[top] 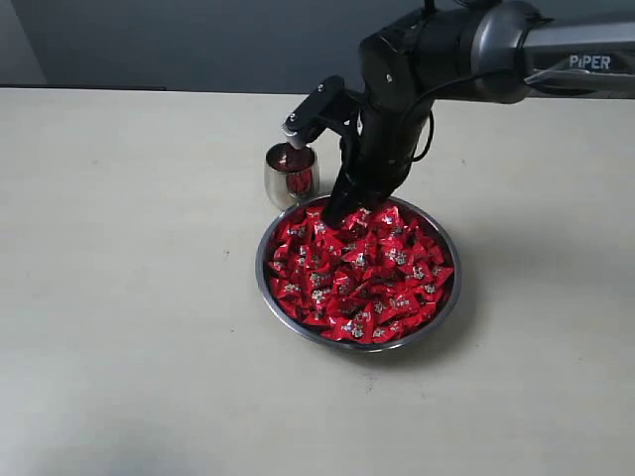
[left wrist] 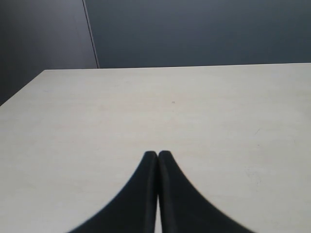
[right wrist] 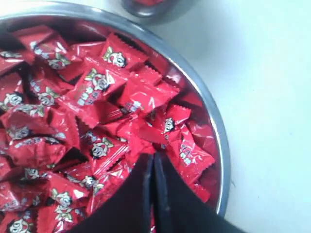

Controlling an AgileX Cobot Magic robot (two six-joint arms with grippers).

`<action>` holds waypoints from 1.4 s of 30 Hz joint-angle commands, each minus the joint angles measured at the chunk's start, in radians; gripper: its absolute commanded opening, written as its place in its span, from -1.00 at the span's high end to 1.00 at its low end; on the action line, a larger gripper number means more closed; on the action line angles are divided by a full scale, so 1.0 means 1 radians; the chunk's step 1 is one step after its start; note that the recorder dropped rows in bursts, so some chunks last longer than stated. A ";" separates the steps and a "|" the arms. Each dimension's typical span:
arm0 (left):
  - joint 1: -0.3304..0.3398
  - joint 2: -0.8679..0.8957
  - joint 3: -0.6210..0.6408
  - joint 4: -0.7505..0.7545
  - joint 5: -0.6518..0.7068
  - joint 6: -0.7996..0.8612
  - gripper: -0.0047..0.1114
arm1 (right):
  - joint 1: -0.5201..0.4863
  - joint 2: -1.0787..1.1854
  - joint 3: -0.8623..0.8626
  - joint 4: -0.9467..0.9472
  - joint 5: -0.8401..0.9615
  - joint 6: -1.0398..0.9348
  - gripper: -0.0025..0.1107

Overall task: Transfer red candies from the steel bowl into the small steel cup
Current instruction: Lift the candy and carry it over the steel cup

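Observation:
The steel bowl [top: 259, 263] sits mid-table, heaped with red candies [top: 357, 273]. Just behind its far-left rim stands the small steel cup [top: 279, 184], with something red showing inside it. My right gripper [top: 338, 212] reaches down into the pile at the bowl's far edge near the cup. In the right wrist view that gripper [right wrist: 153, 156] is shut, tips pressed against red candies [right wrist: 97, 82] close to the bowl's rim [right wrist: 221, 141]; whether a wrapper is pinched does not show. The cup [right wrist: 160, 10] shows partly at that view's edge. My left gripper [left wrist: 157, 153] is shut and empty above bare table.
The pale table [top: 119, 297] extends wide on both sides of the bowl. A dark wall [top: 198, 40] runs behind its far edge. The right arm [top: 496, 50] crosses above the table's back right.

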 commanded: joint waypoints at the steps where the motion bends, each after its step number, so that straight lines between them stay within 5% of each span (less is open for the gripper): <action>1: -0.005 -0.004 0.004 0.006 -0.002 -0.003 0.91 | -0.003 -0.025 -0.006 -0.027 -0.006 0.024 0.97; 19: -0.005 -0.004 0.004 0.006 -0.002 -0.003 0.91 | -0.003 -0.060 -0.106 -0.053 -0.016 0.052 0.97; 28: -0.005 -0.004 0.004 0.006 -0.002 -0.003 0.91 | -0.003 -0.008 -0.242 0.032 -0.200 0.053 0.97; 42: -0.005 -0.004 0.004 0.006 -0.002 -0.003 0.91 | -0.003 0.237 -0.595 0.142 0.047 0.041 0.97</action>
